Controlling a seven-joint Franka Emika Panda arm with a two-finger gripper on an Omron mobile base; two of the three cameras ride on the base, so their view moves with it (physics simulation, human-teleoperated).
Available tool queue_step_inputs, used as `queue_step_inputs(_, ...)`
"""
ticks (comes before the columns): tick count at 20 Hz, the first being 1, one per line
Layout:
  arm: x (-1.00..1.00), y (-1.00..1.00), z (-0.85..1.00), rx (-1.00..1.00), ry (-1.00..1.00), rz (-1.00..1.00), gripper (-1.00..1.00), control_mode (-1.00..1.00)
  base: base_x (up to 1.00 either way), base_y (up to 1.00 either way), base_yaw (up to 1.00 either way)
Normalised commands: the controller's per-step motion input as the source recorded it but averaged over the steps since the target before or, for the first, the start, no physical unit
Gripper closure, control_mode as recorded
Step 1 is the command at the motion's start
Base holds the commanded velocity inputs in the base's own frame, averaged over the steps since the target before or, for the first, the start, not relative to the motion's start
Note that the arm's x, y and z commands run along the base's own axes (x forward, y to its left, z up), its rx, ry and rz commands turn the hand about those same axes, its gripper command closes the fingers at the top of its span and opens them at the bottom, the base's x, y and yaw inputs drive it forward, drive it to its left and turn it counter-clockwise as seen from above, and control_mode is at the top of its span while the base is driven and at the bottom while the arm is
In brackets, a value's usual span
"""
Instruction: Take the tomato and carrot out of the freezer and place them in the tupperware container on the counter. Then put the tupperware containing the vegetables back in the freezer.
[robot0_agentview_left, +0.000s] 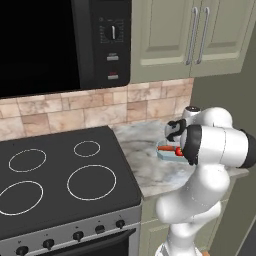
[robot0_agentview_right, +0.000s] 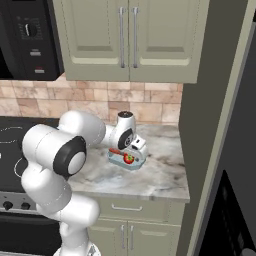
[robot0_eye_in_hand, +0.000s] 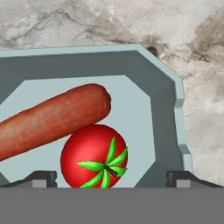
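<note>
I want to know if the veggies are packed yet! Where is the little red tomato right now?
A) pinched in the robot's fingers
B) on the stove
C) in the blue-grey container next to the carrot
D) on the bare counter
C: the hand view shows the tomato lying inside the tupperware container, touching the carrot, with the open gripper just above it.

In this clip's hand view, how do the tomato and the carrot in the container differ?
The tomato is a round, bright red ball with a green leafy top; the carrot is a long, duller orange-red stick with a rounded end and no green. The carrot spans much of the tray floor and runs out of the picture, while the tomato is compact. Both lie touching inside the tupperware container on the counter.
</note>
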Motion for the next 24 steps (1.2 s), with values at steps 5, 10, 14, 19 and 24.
queue_step_inputs(5,0.00,-0.20,0.31,0.00,-0.03,-0.05,-1.00,-1.00,0.00,0.00,0.00)
queue_step_inputs(10,-0.14,-0.38,0.29,0.00,-0.01,-0.04,-1.00,-1.00,0.00,0.00,0.00)
queue_step_inputs(14,-0.07,-0.36,0.06,0.00,0.00,-0.03,-1.00,-1.00,0.00,0.00,0.00)
queue_step_inputs(19,0.00,-0.20,-0.03,0.00,0.00,-0.01,-1.00,-1.00,0.00,0.00,0.00)
queue_step_inputs(24,0.00,-0.18,-0.19,0.00,0.00,0.00,-1.00,-1.00,0.00,0.00,0.00)
